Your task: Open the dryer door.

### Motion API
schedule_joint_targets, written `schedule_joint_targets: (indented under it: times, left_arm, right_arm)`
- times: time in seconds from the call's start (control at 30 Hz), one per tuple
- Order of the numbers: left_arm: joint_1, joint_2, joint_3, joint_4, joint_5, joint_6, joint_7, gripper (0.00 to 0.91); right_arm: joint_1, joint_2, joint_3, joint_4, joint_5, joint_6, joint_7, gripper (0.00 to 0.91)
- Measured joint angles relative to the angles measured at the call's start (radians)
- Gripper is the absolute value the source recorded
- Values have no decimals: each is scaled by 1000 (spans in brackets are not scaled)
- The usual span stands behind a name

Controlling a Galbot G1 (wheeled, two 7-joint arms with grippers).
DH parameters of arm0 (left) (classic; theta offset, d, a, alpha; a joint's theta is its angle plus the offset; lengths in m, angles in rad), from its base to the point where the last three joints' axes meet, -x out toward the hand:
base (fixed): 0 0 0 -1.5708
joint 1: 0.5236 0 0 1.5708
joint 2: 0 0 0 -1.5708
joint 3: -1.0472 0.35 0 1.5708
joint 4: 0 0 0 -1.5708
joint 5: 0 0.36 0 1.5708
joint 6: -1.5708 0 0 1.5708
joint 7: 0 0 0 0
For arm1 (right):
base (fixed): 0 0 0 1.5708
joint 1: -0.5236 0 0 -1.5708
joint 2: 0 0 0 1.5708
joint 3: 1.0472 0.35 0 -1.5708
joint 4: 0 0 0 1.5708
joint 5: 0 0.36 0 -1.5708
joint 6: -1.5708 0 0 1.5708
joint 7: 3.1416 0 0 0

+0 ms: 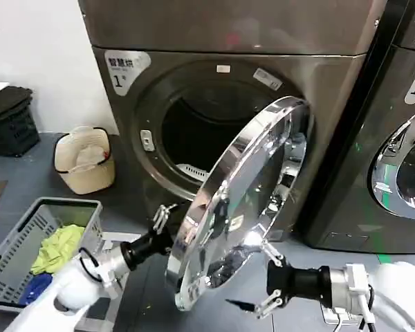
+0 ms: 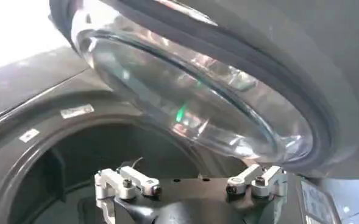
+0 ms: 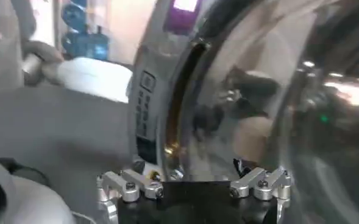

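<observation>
Chrome-rimmed dryer door (image 1: pixel 232 207) swung well out from the drum opening (image 1: pixel 200 135), flanked by left gripper (image 1: pixel 164 219) behind its inner face and right gripper (image 1: pixel 268 277) by its outer rim, both spread wide, grasping nothing.

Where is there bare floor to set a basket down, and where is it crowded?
Bare floor lies between the bin and the dryer, reaching toward the basket. It is crowded under the open door, where the left gripper and right gripper flank its rim.
</observation>
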Motion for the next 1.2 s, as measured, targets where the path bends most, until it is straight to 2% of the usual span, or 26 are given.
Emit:
schedule_joint_targets:
  times: [0.1,0.27,0.4,0.57,0.8,1.03,1.2]
  left_arm:
    - [-19,-2,27,10,0,0,1,907]
    - [-61,-11,78,30,-2,-1,2,907]
    - [-101,-26,127,49,-4,-2,2,907]
    - [-156,-41,195,73,-5,-4,2,907]
    - [-232,-59,295,101,-6,-11,2,907]
    - [-307,-92,383,132,-10,-13,0,907]
    - [-367,-125,439,159,-13,-13,-3,907]
  right_arm:
    - [-88,22,89,-18,-3,15,-3,907]
    - [-249,69,269,-37,-11,73,0,907]
    - [-387,130,403,-58,-45,151,39,907]
    - [-500,231,515,-83,-90,217,77,907]
    - [-569,395,642,-107,-123,227,131,907]
    - [-589,526,771,-132,-127,207,209,907]
    - [-595,607,862,-159,-128,213,248,907]
